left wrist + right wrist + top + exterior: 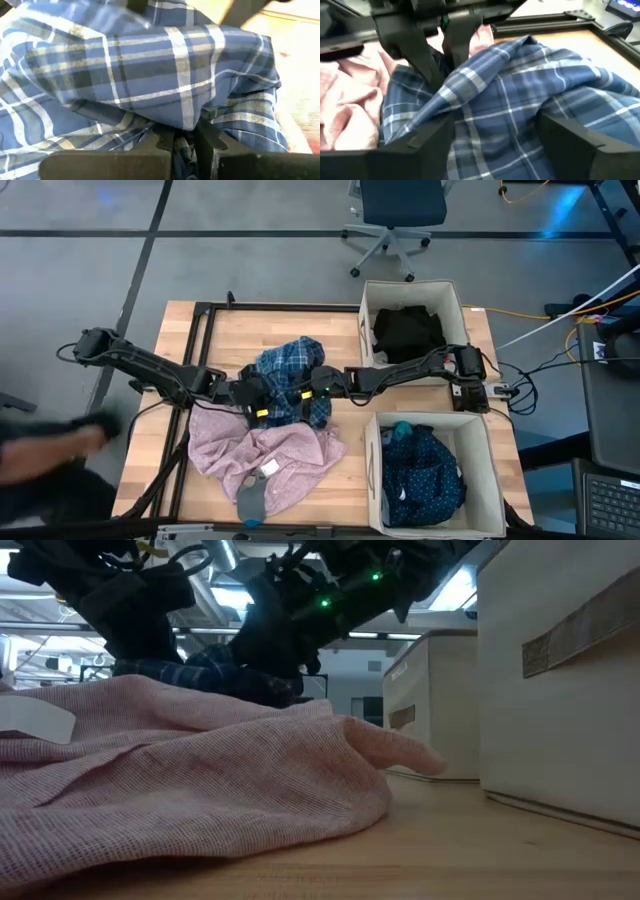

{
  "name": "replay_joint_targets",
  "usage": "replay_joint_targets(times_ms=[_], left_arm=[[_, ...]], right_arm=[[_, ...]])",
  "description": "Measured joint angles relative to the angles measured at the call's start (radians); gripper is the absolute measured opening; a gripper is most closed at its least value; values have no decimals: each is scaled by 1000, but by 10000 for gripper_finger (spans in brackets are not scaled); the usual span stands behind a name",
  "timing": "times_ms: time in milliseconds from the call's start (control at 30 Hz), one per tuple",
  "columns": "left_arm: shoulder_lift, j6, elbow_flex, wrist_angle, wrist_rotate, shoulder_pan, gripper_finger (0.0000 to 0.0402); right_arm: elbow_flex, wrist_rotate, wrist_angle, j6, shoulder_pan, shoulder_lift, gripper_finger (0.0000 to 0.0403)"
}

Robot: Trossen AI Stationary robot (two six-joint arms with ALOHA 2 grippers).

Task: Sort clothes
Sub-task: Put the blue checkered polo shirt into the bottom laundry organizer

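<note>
Left gripper clenched on blue plaid garment at table centre, above pale pink garment. Right gripper spread wide, fingers straddling plaid fabric. Black garment in far bin, navy dotted garment in near bin.

The high view looks straight down on the whole surface and both arms. The low view sits at surface height, very near the pale pink garment, facing level toward the room. Each wrist view looks forward past its own fingers, pressed close to the blue plaid garment. All four views share that plaid cloth at the surface's middle.
</note>
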Motion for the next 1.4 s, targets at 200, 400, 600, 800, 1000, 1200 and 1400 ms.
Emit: replay_joint_targets(times_ms=[200, 400, 600, 800, 1000, 1200, 1400], left_arm=[[0, 11, 0, 0, -5, 1, 18], [-6, 24, 0, 0, -5, -9, 22], [-17, 32, 0, -9, -10, -6, 22], [-27, 22, 1, -16, -91, -7, 23], [-28, -14, 1, -7, -192, -11, 26], [-60, 16, 41, 7, -192, -69, 24], [-69, 80, 64, 45, -186, -106, 27]], right_arm=[[37, 51, -1, -54, 1, 36, 342], [39, 58, -4, -78, 8, 43, 366], [38, 84, -39, -197, 32, 26, 367], [38, 237, -166, -228, 88, -78, 367], [38, 261, -84, -194, 126, -97, 367], [37, 312, -11, -288, 95, 28, 367], [38, 260, 161, -352, 86, 79, 367]])
